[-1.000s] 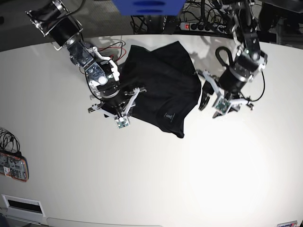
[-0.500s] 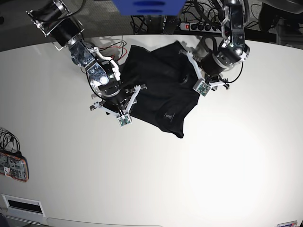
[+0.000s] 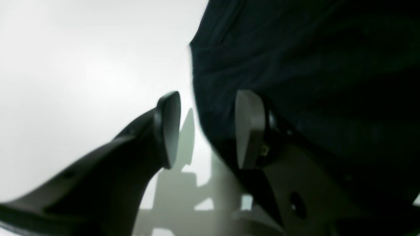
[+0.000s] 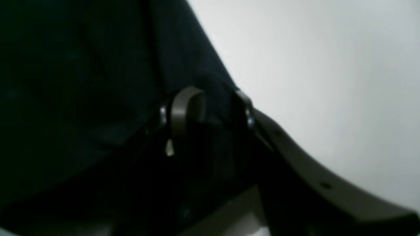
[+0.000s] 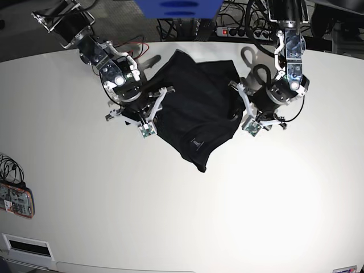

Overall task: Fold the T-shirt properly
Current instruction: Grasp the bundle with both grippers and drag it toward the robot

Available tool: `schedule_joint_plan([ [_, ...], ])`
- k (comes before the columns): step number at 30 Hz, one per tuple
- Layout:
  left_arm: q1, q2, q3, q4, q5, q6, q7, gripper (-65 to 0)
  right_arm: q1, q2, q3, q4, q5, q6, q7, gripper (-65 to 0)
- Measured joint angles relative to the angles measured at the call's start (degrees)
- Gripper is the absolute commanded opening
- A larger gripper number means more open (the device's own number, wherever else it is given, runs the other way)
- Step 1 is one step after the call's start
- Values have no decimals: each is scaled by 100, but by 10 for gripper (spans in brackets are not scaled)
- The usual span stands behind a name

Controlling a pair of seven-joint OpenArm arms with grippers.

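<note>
Partly folded, the soft black cloth T-shirt lies on the white table between both arms. The right gripper straddles its edge; the left gripper straddles the opposite hem, jaws apart. Next, probably: close left, then drag the shirt toward the back of the table.
</note>
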Motion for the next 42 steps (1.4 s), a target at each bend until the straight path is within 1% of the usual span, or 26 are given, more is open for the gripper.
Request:
schedule_joint_plan([
  [2, -214, 20, 2, -286, 0, -7, -7, -385, -210, 33, 20, 238, -7, -17, -11, -472],
  [5, -555, 13, 4, -793, 7, -7, -11, -385, -529, 42, 2, 466, -15, -7, -240, -472],
  [7, -730, 15, 13, -940, 0, -13, 0, -385, -678, 39, -9, 643, -20, -9, -350, -472],
  [11, -1051, 17, 24, -1204, 2, -15, 7, -385, -922, 39, -7, 787, -22, -7, -317, -472],
  [14, -1294, -4, 219, -1279, 4, -9, 7, -385, -1165, 39, -20, 822, -42, -9, -216, -472],
  [17, -1478, 28, 404, -1276, 59, -15, 2, -385, -1224, 46, -417, 831, -199, -120, -160, -472],
  [20, -1733, 28, 741, -1311, 557, 9, 17, -385, -1174, 57, -951, 850, -199, -122, -120, -472],
  [22, -1888, 33, 894, -1357, 616, 13, -20, -385, -1187, 37, -1204, 857, -192, -114, -103, -472],
  [23, -1939, 129, 911, -1368, 671, 7, -42, -385, -1193, 37, -1294, 861, -175, -114, -87, -472],
  [26, -1963, 321, 909, -1390, 800, 7, -2, -385, -1176, 39, -1333, 863, -157, -92, -94, -472],
  [30, -1928, 289, 898, -1377, 861, -7, -22, -385, -1047, 39, -1353, 859, -103, -52, -216, -472],
  [32, -1755, 216, 728, -1163, 876, -11, 4, -385, -1049, 37, -1261, 861, -96, -48, -214, -472],
  [34, -1480, 201, 409, -699, 879, -9, 39, -385, -1056, 35, -1121, 859, -17, 2, -212, -472],
  [36, -1311, 205, 120, -81, 903, -17, 90, -385, -1064, 20, -964, 859, 33, 57, -232, -472],
  [38, -1198, 245, -214, 584, 844, -33, -11, -385, -1062, -2, -750, 874, 17, 39, -267, -472],
  [39, -1104, 289, -398, 907, 804, -7, -74, -385, -1034, 11, -675, 890, -90, 33, -328, -472],
  [40, -1005, 321, -588, 1150, 778, -7, -125, -385, -984, 44, -645, 929, -350, 17, -367, -472],
  [42, -752, 345, -839, 1506, 861, -4, 13, -385, -953, 72, -623, 992, -1078, -22, -310, -472],
])
